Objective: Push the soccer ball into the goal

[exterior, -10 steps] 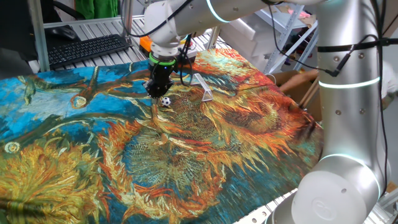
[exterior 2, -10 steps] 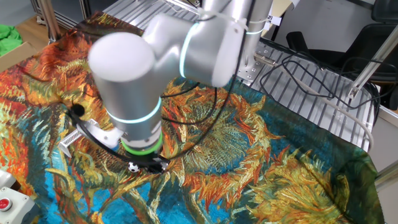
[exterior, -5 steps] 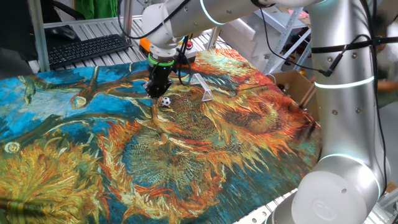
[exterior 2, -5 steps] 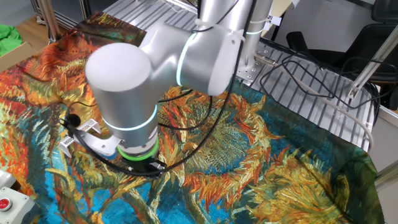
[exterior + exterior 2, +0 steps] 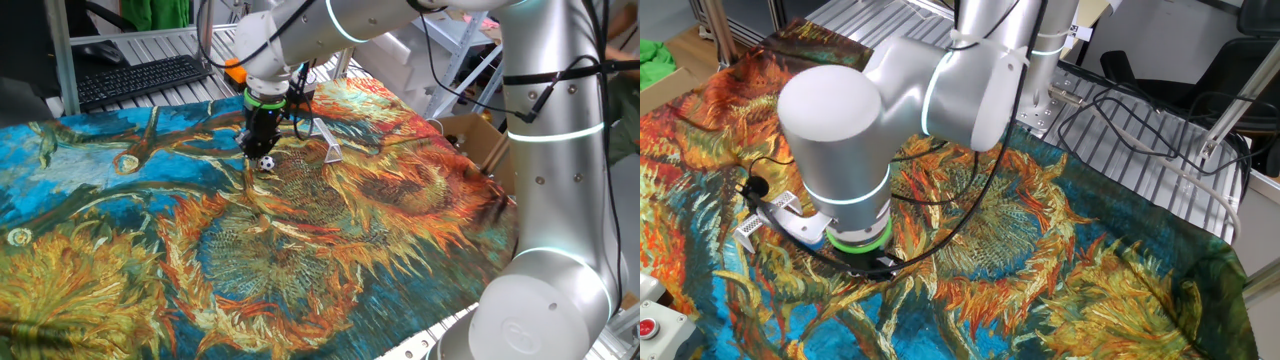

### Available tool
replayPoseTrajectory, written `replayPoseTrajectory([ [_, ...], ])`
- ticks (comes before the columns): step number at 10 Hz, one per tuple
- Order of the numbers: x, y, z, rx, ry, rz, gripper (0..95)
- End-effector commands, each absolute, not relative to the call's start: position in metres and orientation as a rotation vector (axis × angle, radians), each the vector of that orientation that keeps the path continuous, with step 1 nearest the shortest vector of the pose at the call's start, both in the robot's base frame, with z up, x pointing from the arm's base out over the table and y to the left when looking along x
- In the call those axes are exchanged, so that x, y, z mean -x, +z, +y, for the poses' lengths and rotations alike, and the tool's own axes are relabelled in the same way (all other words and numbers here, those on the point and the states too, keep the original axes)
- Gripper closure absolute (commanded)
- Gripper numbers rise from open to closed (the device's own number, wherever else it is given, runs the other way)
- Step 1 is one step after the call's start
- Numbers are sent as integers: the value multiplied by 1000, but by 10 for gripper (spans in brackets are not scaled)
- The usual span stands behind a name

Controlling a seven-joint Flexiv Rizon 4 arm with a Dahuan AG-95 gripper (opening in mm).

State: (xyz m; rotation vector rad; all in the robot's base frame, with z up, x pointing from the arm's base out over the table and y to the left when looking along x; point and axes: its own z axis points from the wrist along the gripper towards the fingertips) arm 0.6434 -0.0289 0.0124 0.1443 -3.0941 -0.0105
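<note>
The soccer ball (image 5: 266, 163) is a tiny white ball with black patches, lying on the sunflower-print cloth. My gripper (image 5: 257, 150) points straight down, its dark fingers close together, with the tip just left of the ball and touching or nearly touching it. The goal (image 5: 328, 143) is a small pale wedge frame on the cloth, a short way right of the ball. In the other fixed view the goal (image 5: 748, 229) shows at the left, while the arm's thick wrist (image 5: 855, 200) hides the ball and part of the gripper.
A keyboard (image 5: 140, 78) and an orange box (image 5: 234, 69) lie behind the cloth. A cardboard box (image 5: 478, 138) stands at the right edge. A box with a red button (image 5: 648, 326) sits at the near corner, and cables (image 5: 1140, 125) lie on the metal slats.
My gripper has shifted slightly right, closing up on the ball. The ball and goal stay put. In the other fixed view the wrist now covers the ball.
</note>
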Motion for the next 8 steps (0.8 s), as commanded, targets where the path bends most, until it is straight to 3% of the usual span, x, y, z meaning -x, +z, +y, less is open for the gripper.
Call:
replayPoseTrajectory([
  [1,-643,17,-61,-211,13,-3084,950],
  [8,-642,25,-59,-203,39,-3079,950],
])
